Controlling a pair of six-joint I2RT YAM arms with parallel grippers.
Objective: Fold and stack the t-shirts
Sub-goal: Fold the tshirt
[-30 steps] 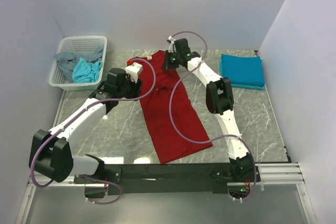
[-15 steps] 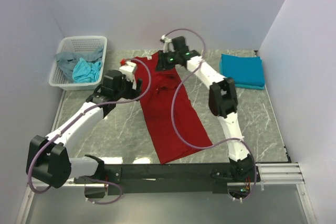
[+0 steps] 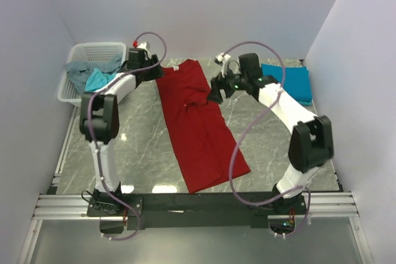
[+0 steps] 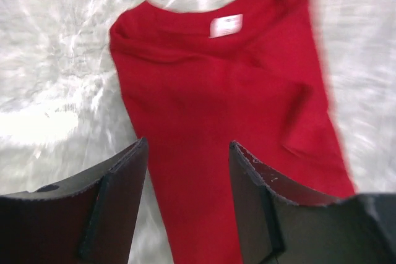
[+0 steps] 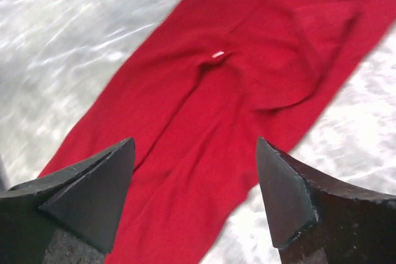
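Observation:
A dark red t-shirt (image 3: 195, 122) lies on the marble table as a long narrow strip, collar end at the back, white neck label (image 4: 226, 26) showing. My left gripper (image 3: 156, 73) hovers open at the shirt's far left corner, with nothing between its fingers (image 4: 127, 171). My right gripper (image 3: 215, 93) hangs wide open just right of the shirt's upper half, above the cloth (image 5: 204, 109), holding nothing. A teal-blue t-shirt (image 3: 286, 82) lies folded at the back right. Grey (image 3: 77, 71) and light turquoise (image 3: 100, 81) t-shirts are bunched in the basket.
The white mesh basket (image 3: 105, 49) stands at the back left, close to my left arm. Grey walls close in the table on three sides. Bare marble (image 3: 136, 146) shows on both sides of the red shirt.
The right gripper has opened and drawn back to the right, off the shirt. The left arm has swung toward the back left near the basket. The shirt's collar end now lies flat.

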